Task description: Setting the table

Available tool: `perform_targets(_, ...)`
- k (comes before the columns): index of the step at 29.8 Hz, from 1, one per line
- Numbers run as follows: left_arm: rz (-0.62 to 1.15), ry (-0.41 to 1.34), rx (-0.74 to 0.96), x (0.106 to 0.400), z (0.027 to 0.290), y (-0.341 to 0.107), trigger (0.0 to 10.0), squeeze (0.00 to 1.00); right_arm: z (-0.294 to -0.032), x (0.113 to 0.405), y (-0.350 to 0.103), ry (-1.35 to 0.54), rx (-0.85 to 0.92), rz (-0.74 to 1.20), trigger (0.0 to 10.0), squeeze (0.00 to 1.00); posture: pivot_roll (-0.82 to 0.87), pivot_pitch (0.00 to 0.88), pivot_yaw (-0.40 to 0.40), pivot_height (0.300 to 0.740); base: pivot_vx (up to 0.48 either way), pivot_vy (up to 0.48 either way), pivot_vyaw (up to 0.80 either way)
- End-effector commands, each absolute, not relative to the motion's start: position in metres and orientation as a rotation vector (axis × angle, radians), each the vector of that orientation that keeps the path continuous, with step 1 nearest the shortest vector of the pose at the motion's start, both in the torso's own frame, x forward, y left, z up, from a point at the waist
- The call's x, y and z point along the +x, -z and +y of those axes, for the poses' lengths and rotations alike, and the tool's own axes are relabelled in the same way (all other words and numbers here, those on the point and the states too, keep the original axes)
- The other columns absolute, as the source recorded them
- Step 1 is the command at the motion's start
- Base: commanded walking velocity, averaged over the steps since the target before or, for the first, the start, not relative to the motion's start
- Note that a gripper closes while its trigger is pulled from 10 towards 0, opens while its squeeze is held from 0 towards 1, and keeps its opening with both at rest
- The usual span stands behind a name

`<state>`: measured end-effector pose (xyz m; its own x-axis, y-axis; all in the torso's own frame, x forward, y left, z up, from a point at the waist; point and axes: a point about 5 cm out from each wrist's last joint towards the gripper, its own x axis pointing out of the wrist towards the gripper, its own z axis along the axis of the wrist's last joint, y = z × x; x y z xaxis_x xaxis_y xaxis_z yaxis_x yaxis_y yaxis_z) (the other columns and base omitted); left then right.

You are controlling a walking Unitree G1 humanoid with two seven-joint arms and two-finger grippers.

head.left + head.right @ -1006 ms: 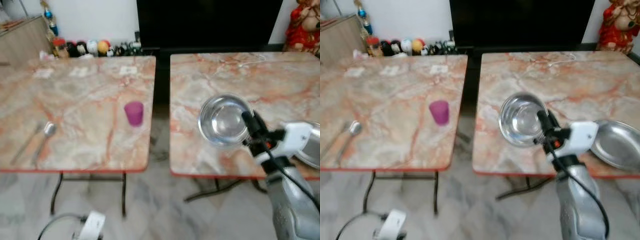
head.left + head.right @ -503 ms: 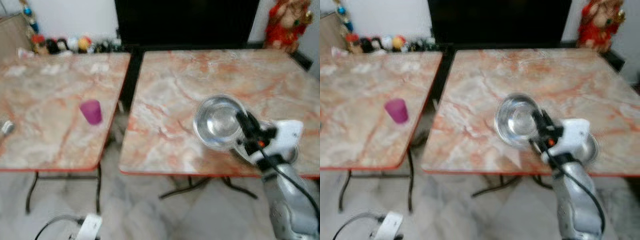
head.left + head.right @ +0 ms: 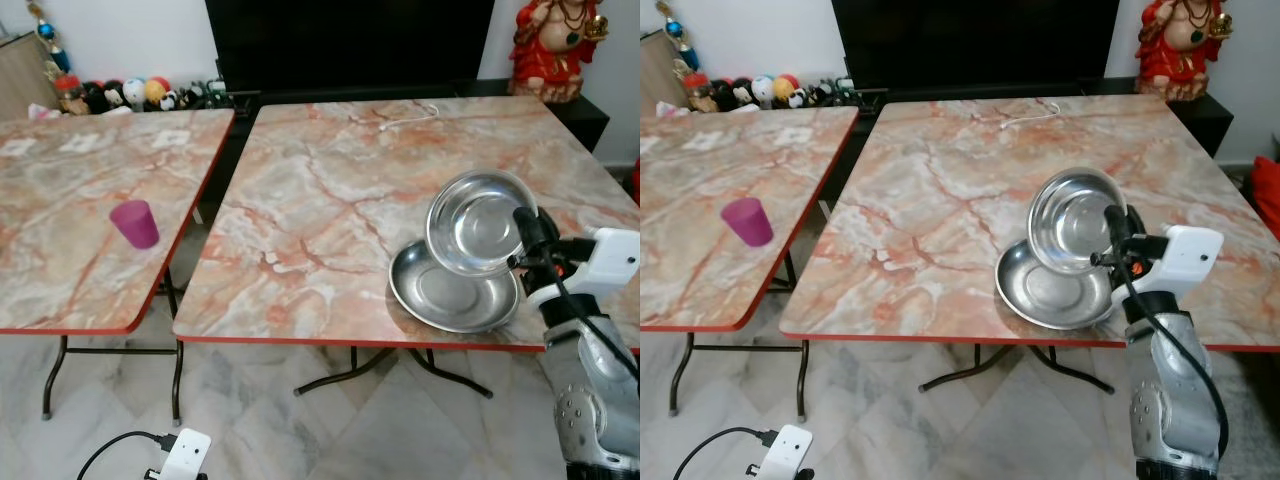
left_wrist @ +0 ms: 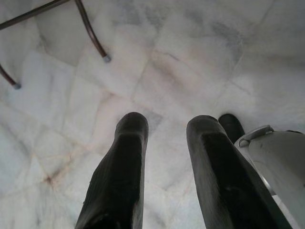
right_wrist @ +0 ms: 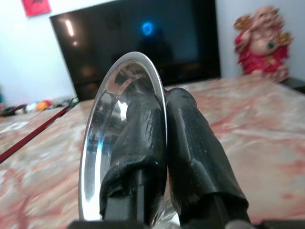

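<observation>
One steel bowl (image 3: 478,222) is held tilted on its edge, its rim pinched between the two black fingers of the right gripper (image 3: 522,240), which grips it at its right side; the hollow faces away to the robot's left. The bowl hangs just above one shallow steel plate (image 3: 440,296), which lies flat near the front edge of the right-hand marble table (image 3: 330,180), and the bowl's lower rim looks very near or touching the plate. In the right wrist view the fingers (image 5: 190,143) are clamped tight on the thin rim, one inside and one outside. One purple cup (image 3: 134,223) stands upright on the second marble table (image 3: 60,200), well apart to the left. The left gripper (image 4: 164,162) hangs over the pale floor (image 4: 190,62), its fingers a narrow gap apart, holding nothing
</observation>
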<state>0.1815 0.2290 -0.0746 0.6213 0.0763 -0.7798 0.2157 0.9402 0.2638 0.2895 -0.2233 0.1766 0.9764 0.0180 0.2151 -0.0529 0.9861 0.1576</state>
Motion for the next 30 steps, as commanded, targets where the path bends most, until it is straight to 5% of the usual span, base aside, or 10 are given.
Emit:
perform_targets(1,0.926,0.066,0.359,0.177,0.236,0.076,10.0,0.00,-0.217,0.294,-0.171,-0.070,0.208,-0.157,10.0,0.00,-0.11,0.000,0.058,0.740,0.000,0.000,0.00)
perform_targets(11,0.925,0.063,0.350,0.177,0.235,0.076,10.0,0.00,-0.231,0.315,-0.169,0.013,0.244,0.001,10.0,0.00,-0.11,0.000,0.056,0.740,0.000,0.000,0.00)
perform_targets(17,0.922,0.061,0.352,0.178,0.235,0.075,10.0,0.00,-0.225,0.326,-0.181,-0.014,0.435,0.002,10.0,0.00,-0.10,0.000,0.052,0.740,0.000,0.000,0.00)
perform_targets(30,0.927,0.066,0.352,0.177,0.234,0.076,10.0,0.00,-0.229,0.307,-0.162,-0.046,0.570,0.120,10.0,0.00,-0.11,0.000,0.051,0.740,0.000,0.000,0.00)
